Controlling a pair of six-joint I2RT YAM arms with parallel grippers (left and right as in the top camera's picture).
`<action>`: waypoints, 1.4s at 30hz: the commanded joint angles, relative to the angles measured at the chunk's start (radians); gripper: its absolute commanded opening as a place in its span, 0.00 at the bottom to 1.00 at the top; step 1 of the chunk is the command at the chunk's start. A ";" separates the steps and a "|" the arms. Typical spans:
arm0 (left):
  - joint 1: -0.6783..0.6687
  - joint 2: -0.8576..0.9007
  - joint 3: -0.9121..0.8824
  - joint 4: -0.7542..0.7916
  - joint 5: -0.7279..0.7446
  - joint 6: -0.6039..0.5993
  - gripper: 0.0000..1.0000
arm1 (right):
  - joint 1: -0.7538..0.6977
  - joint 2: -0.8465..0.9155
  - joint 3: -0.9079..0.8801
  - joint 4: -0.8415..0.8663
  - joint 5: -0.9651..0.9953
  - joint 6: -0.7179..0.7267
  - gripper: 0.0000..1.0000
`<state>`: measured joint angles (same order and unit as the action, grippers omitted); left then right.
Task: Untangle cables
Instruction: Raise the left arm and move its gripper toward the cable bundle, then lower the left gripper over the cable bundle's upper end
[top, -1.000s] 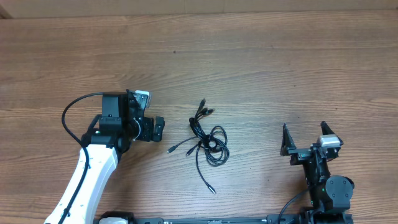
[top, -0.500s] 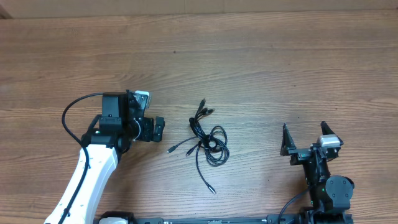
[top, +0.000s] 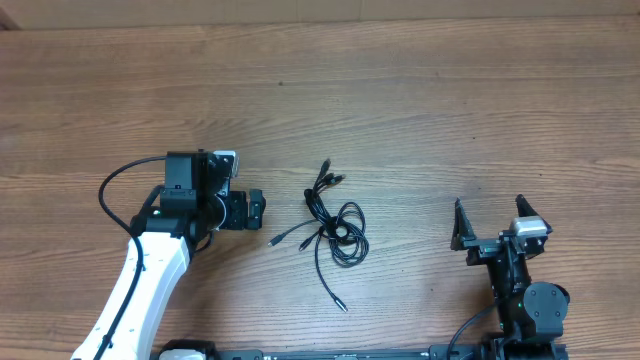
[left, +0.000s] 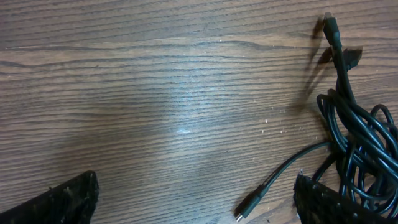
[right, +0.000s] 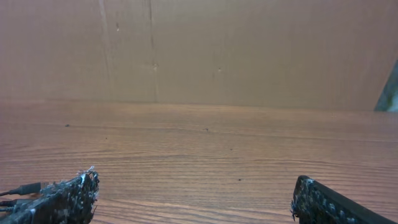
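Lying in a loose knot near the middle of the table (top: 420, 110), the cables (top: 335, 232) are thin black cords looped over one another. One plug end (top: 274, 242) pokes out toward my left side, and other ends stick out at the far and near sides of the bundle. No strand is separated from the rest, so I judge this to be the very start: the approach before a first pick.

My left gripper (top: 250, 208) is just beside the bundle and points at it, jaws spread wide with nothing in them. In its wrist view the tangle (left: 351, 143) sits off to the right, and the loose plug lies on the wood between my fingers. The next move, I think, calls for easing that hand toward the cords and down, to close on the plug or a single strand and not the whole knot.

My right gripper (top: 492, 228) sits well apart from the cables by the table's near edge. Its arm is folded low, its jaws equally wide and empty.
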<state>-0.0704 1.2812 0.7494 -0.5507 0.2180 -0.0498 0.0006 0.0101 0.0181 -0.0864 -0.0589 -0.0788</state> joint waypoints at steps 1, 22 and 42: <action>0.002 0.008 0.008 0.005 0.019 -0.011 1.00 | -0.003 -0.007 -0.010 0.005 0.013 0.004 1.00; -0.034 0.135 0.006 0.084 -0.046 -0.006 1.00 | -0.003 -0.007 -0.010 0.005 0.013 0.004 1.00; -0.146 0.140 0.006 0.130 -0.161 -0.011 1.00 | -0.003 -0.007 -0.010 0.005 0.013 0.004 1.00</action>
<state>-0.2127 1.4132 0.7490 -0.4248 0.0731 -0.0532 0.0006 0.0101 0.0181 -0.0868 -0.0586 -0.0784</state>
